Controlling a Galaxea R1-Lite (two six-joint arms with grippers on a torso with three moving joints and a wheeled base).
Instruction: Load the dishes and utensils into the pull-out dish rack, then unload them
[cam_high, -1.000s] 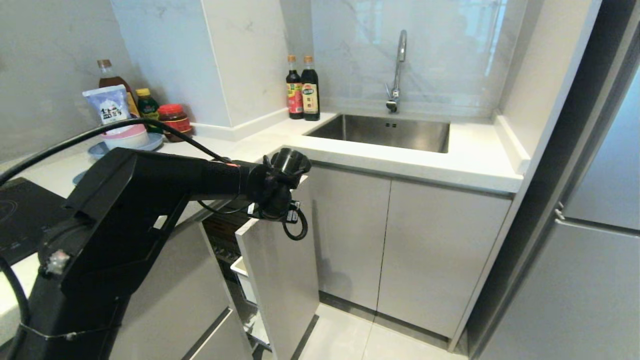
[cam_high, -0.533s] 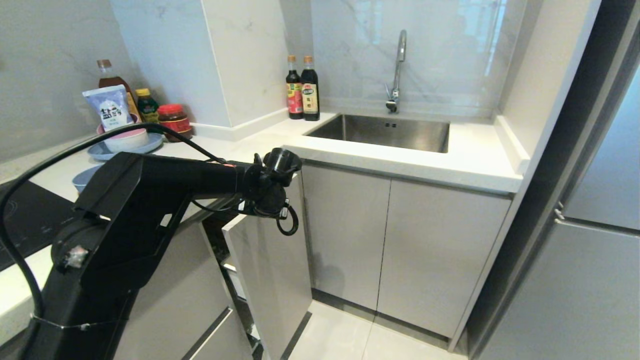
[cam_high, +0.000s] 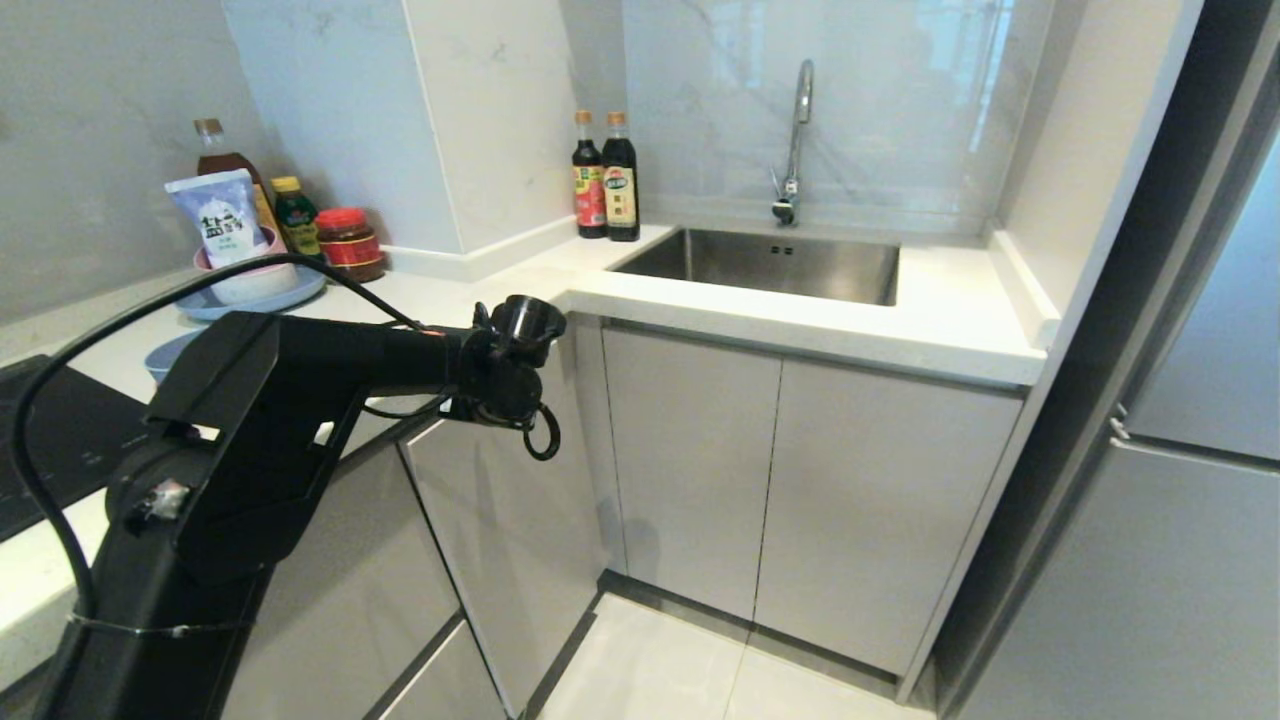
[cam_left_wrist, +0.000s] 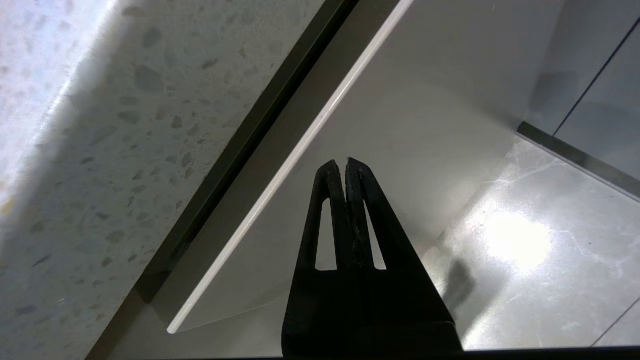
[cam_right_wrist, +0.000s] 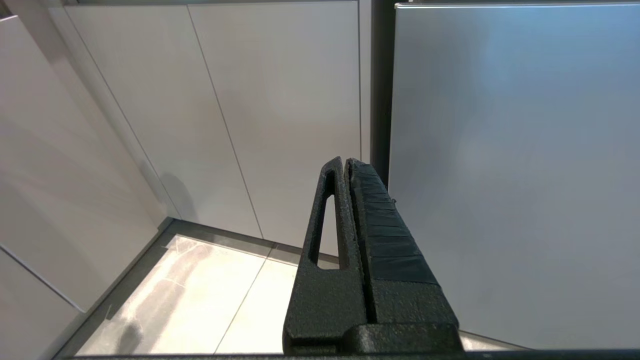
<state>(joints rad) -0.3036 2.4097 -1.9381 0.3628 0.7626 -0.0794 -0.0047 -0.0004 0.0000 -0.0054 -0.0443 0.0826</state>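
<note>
Pull-out dish rack (cam_high: 500, 540): only its flat pale front panel shows, smooth and handleless, almost flush with the cabinet fronts under the countertop (cam_high: 800, 320), left of the sink (cam_high: 770, 265). In the left wrist view a thin gap shows along its top edge. Left gripper (cam_left_wrist: 346, 162), fingers pressed together and empty, sits at the panel's top edge. Right gripper (cam_right_wrist: 345, 162), fingers also pressed together, hangs low facing the cabinet fronts.

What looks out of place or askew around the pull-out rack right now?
Nothing stands out. The pull-out dish rack's front panel sits nearly flush with the neighbouring cabinet fronts, with the shut left end effector at its top edge. No spills or damage visible.
</note>
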